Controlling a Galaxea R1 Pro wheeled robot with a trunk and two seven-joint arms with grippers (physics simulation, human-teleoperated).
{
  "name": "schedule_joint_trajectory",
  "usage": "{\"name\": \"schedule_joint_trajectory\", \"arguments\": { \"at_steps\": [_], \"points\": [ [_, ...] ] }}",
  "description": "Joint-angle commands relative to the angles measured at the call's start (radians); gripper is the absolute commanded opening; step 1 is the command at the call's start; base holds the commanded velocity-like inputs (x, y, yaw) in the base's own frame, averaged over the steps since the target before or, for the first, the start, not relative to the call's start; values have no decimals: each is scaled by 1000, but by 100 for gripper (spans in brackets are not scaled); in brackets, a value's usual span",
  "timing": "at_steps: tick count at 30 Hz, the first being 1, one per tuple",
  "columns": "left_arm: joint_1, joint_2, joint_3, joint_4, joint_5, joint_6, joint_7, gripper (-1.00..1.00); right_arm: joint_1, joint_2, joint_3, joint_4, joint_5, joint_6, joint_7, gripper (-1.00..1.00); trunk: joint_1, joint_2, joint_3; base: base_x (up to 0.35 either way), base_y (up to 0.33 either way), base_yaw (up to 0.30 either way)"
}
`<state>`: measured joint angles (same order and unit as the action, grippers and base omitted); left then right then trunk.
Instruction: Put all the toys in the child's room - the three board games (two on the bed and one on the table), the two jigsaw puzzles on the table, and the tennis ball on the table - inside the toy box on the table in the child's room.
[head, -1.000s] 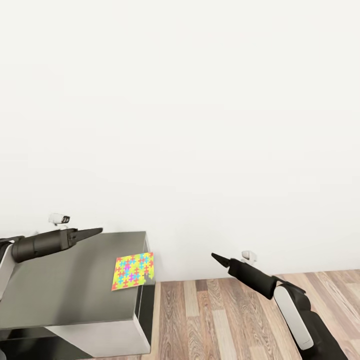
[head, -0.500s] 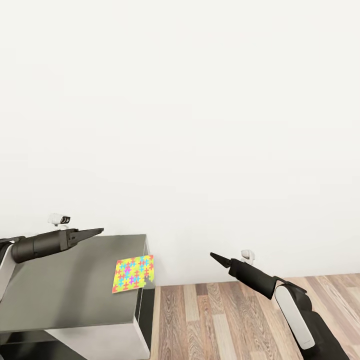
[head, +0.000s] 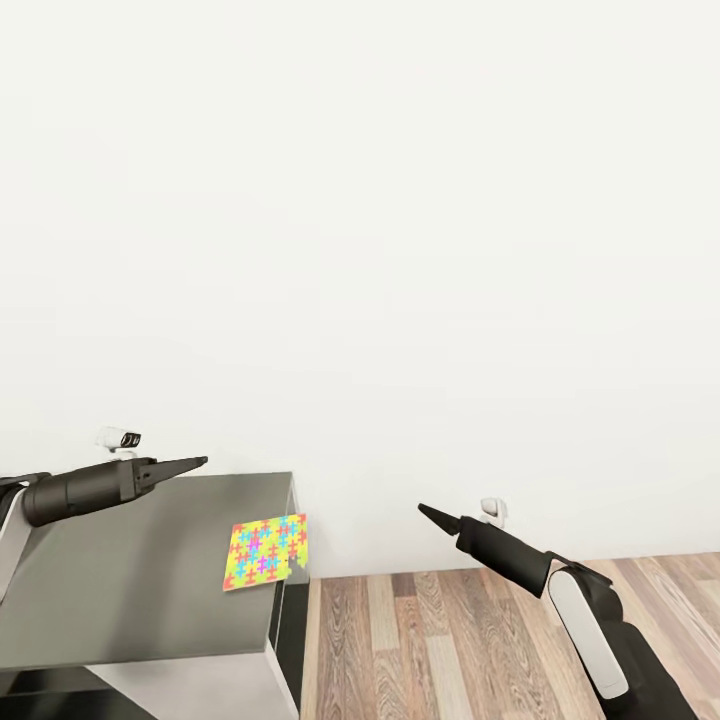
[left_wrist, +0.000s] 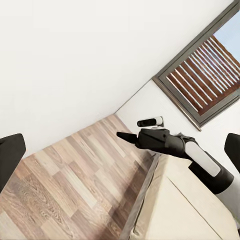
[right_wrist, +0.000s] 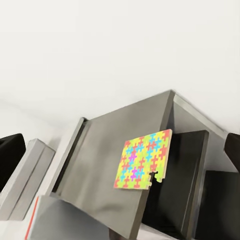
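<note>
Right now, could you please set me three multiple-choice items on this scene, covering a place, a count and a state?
1. Where does the jigsaw puzzle lie?
A. on the floor
B. at the table top's edge, a corner overhanging
C. on the bed

2. How many puzzle sheets show on the table?
A. one
B. two
C. three

3. What does the left gripper hold?
A. a ball
B. the puzzle
C. nothing

Answers: 1 B, the sheet sits at the grey top's edge; 2 A, a single sheet shows; 3 C, its fingertips hang above the tabletop, bare.
</note>
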<state>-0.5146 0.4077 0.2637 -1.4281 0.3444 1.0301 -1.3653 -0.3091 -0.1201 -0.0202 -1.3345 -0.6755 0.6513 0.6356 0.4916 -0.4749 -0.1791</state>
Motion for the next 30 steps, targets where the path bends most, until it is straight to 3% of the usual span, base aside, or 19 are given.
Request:
{"name": "schedule_joint_trajectory", "arguments": {
  "at_steps": [1,19,25,30],
  "points": [
    [-1,0,0,0,2,10,-2,100,-1,0,-1,0,-4,6,0,100,4,-9,-5,0,0,1],
    [-1,0,1,0,1,10,-1,100,-1,5,-3,8,-2,-4,-17,100,73,-135,-61,0,0,0],
    [-1,0,0,0,1,10,-1,100,-1,13,1,-1,-2,-5,-68,100,96,-177,-80,0,0,0],
    [-1,-2,-1,0,1,11,-1,100,-9,63,0,16,-16,9,-92,100,116,-212,-96,0,0,0]
  ]
}}
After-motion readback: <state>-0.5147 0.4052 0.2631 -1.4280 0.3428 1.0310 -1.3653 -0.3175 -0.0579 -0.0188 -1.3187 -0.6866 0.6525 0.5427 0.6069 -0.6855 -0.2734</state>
